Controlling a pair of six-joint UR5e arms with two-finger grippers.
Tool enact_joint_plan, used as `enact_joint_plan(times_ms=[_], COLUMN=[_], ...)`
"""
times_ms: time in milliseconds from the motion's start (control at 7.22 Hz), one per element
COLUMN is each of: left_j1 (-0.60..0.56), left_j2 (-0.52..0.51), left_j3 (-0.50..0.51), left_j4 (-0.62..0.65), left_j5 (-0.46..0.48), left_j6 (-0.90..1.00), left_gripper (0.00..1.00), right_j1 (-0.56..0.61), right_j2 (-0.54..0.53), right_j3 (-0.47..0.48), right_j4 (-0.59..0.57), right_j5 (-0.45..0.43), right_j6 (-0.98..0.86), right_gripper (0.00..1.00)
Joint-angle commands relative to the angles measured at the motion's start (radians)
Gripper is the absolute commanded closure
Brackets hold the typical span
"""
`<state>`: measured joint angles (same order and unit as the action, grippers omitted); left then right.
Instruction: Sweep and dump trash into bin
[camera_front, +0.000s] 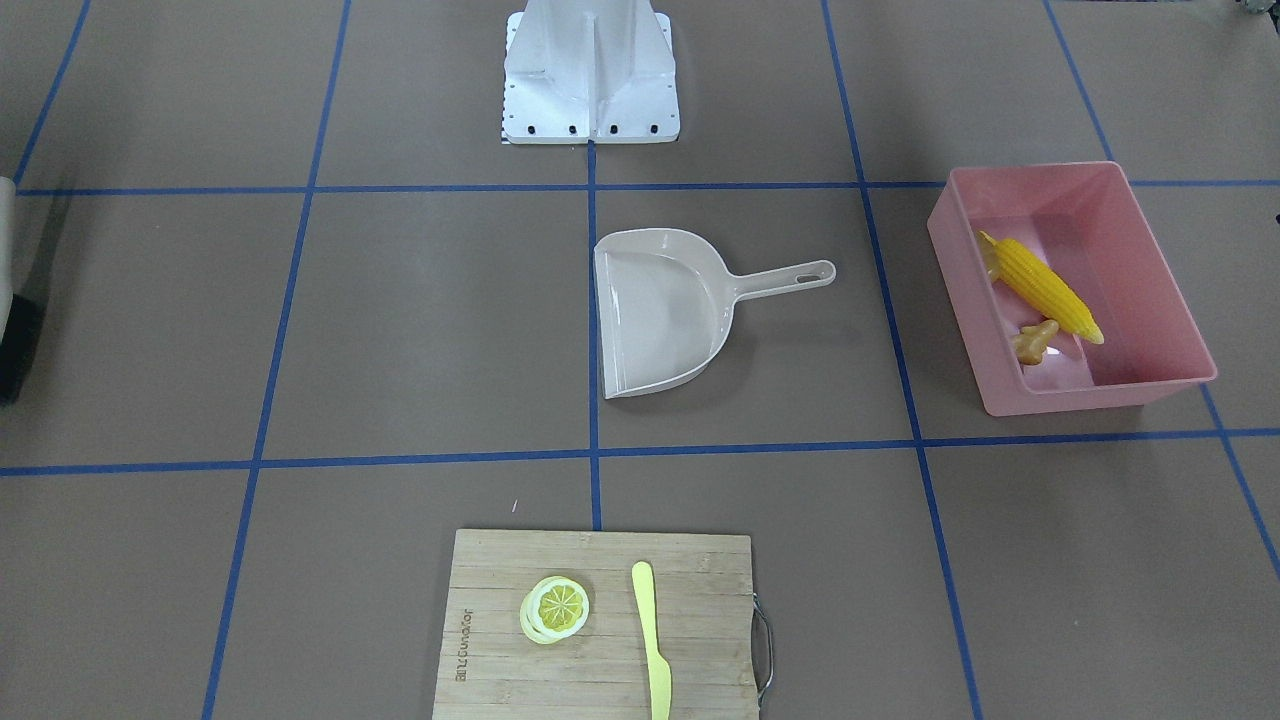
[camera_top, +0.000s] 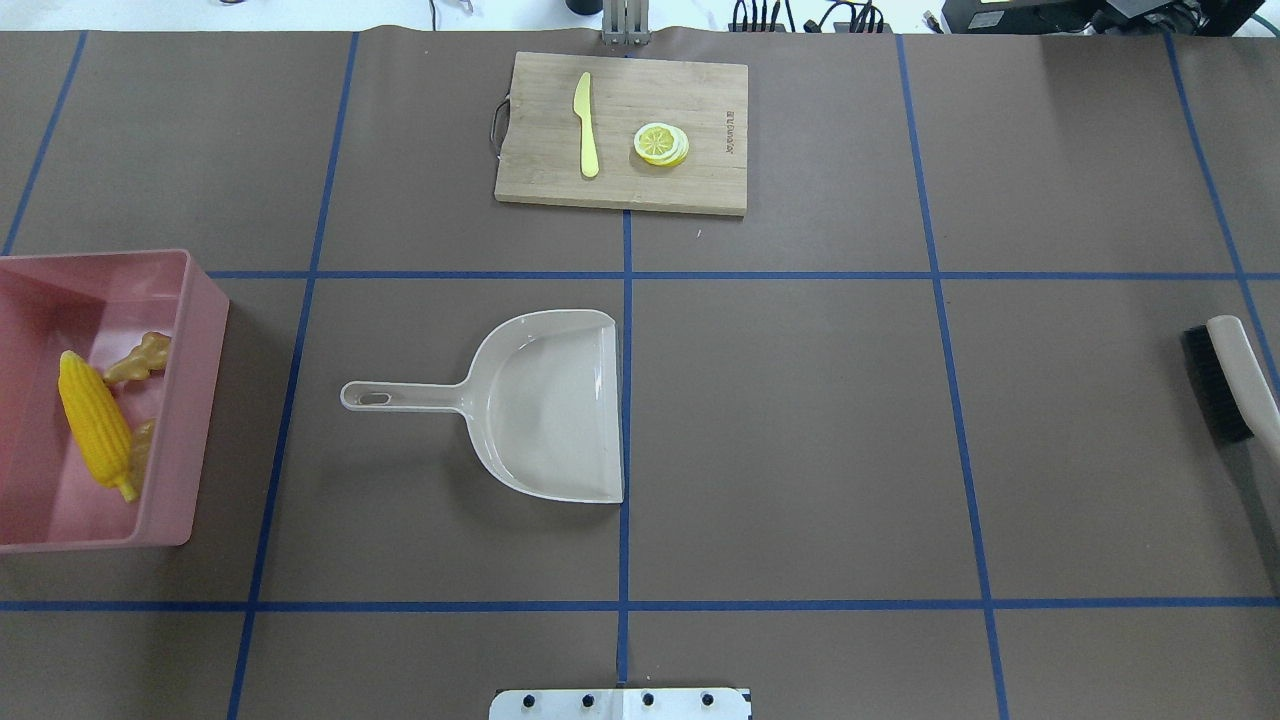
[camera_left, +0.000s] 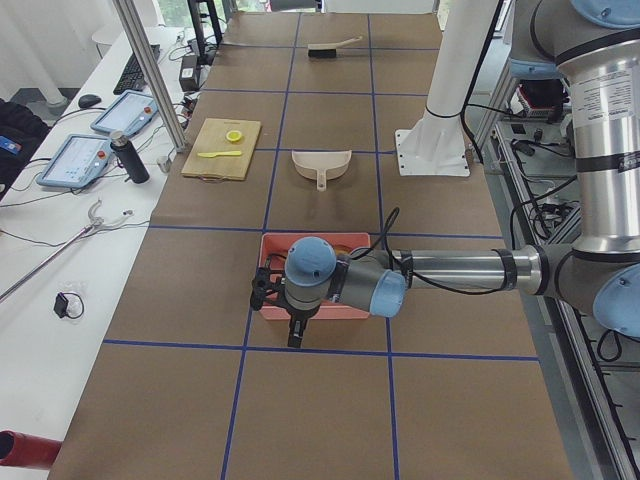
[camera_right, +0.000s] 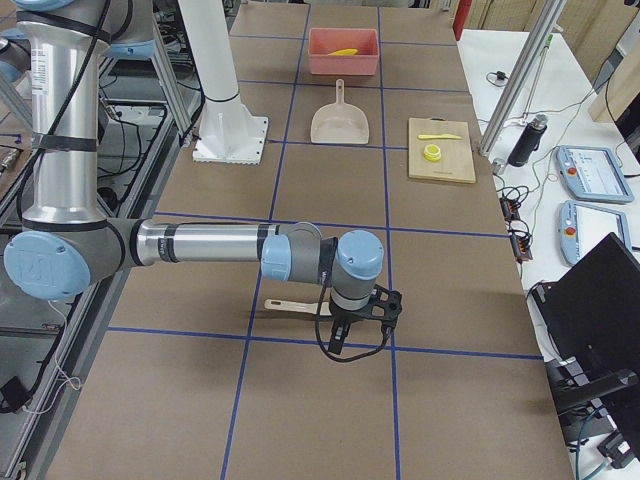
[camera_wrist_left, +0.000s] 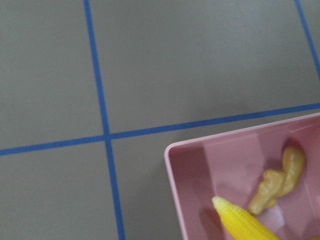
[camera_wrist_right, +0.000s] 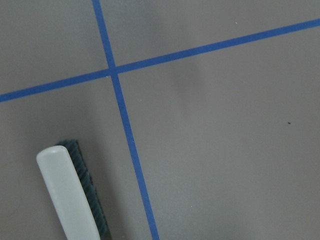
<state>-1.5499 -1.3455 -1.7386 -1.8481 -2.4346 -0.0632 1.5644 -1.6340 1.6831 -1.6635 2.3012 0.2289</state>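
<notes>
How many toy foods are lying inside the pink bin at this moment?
3. The corn cob lies along the bin floor, the ginger root near one end, the potato half hidden beside the corn.

silver tube arms (camera_right: 200, 243) with pale blue joint caps (camera_left: 311, 258), black cables (camera_left: 380, 228), white bolted pedestal (camera_front: 590, 80).

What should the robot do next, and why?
Probably just pull back and stop: the corn cob, ginger root and what looks like the potato already lie in the pink bin, the dustpan is empty, and the brush is set down.
</notes>
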Motion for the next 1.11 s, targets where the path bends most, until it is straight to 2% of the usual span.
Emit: enact_joint_plan(times_ms=[0,139,416,554,970], left_j1=[-0.003,-0.002,-0.021,-0.060,-0.061], left_j2=[0.045,0.046,0.039,0.032,0.032], left_j3=[-0.016,-0.016,-0.109,-0.107,-0.101], left_j4=[0.052,0.067,0.301,0.338,0.336], left_j5=[0.017,0.020,0.089,0.101,0.100], left_j6=[0.045,0.099,0.257,0.282,0.276], left_gripper=[0.02,0.02,0.02,0.02,0.02], right_j1=[-0.004,-0.004,-0.004,-0.004,-0.004], right_j2=[0.019,0.020,0.017,0.011,0.009], right_j3=[-0.045,-0.075,-0.082,-0.083,-0.083], right_j4=[0.056,0.082,0.096,0.096,0.096], right_j5=[0.003,0.001,0.001,0.001,0.000], right_j6=[0.013,0.012,0.009,0.007,0.007], right_gripper=[0.00,0.00,0.00,0.00,0.00])
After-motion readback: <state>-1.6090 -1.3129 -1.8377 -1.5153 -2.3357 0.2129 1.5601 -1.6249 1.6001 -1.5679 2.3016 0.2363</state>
